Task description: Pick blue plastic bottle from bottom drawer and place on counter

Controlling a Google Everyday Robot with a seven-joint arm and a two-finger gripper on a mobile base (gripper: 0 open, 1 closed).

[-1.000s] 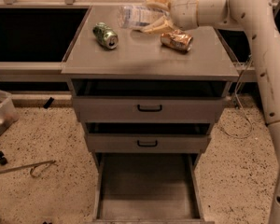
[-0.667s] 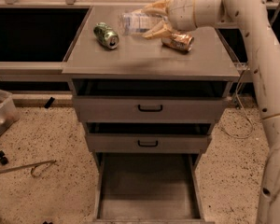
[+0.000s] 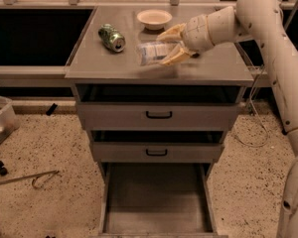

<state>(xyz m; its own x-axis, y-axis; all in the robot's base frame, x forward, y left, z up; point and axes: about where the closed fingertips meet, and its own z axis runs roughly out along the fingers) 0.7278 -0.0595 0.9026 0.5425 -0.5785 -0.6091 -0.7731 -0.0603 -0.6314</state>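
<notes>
The blue plastic bottle (image 3: 150,52), clear with a pale label, lies sideways between the fingers of my gripper (image 3: 168,46). The gripper is shut on it over the middle of the counter (image 3: 208,71), with a blurred shadow on the counter just in front. The arm reaches in from the upper right. The bottom drawer (image 3: 156,197) is pulled out below, and its grey floor is bare.
A green soda can (image 3: 112,37) lies on the counter's left part. A white bowl (image 3: 154,19) stands at the counter's back. Two shallower drawers with black handles (image 3: 158,115) sit slightly open. A clear bin (image 3: 0,123) and a cable lie on the speckled floor at left.
My gripper has lowered the bottle toward the counter. The orange soda can has gone out of sight behind the hand. The white bowl now shows.
</notes>
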